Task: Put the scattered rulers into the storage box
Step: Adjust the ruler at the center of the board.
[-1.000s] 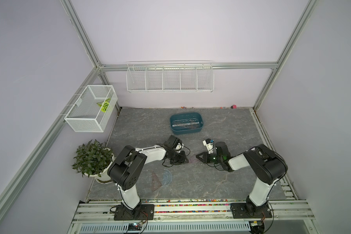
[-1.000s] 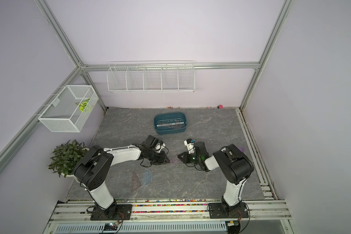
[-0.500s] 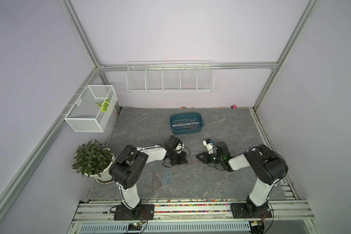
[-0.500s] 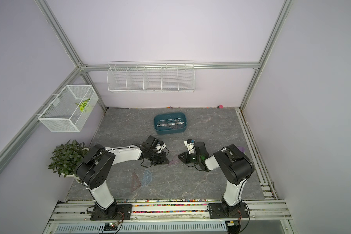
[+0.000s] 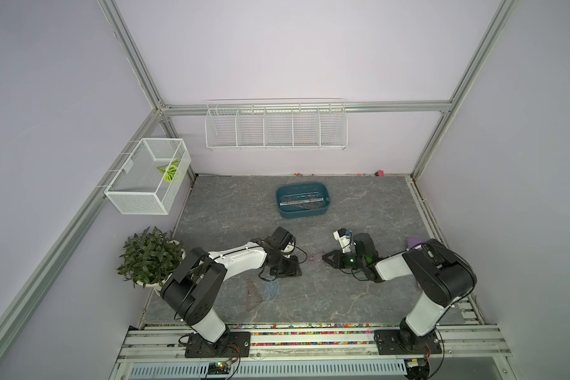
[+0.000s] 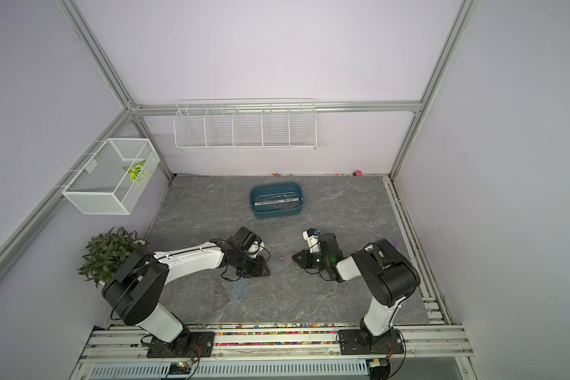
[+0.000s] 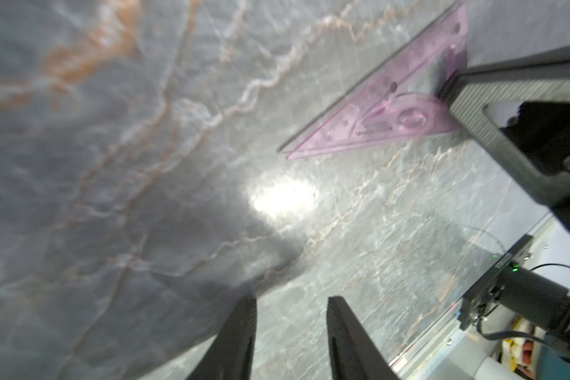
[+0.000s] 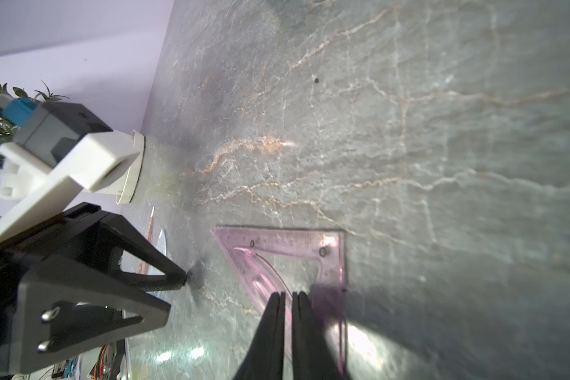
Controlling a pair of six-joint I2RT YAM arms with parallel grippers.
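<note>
Starting with the right gripper (image 8: 288, 293): clamped onto the pink see-through triangle ruler (image 8: 310, 250), jaws squeezed almost together with just a sliver of pink plastic showing in the slit. Tips down by the curved cutout in the middle of the triangle, square corner and marked edge poking out well ahead of them. Can't tell if the ruler is lifted or lying flat on the grey marble tabletop (image 5: 343, 296). Over to the left gripper (image 7: 292, 299): jaws clearly apart, gripping nothing, only bare tabletop in the gap. Aimed roughly toward that same triangle, with its sharp corner ahead of the tips and off to one side, not touching. Facing each other tip to tip in both top views, pink triangle in between. Also spotting a brownish triangle (image 5: 252, 296) and a bluish protractor (image 5: 272, 290) right beside each other on the tabletop, just on the near side of the left gripper. Further back, the dark teal storage box (image 5: 301, 215), well apart from both grippers, already holding a clear straight ruler (image 5: 301, 200).
</note>
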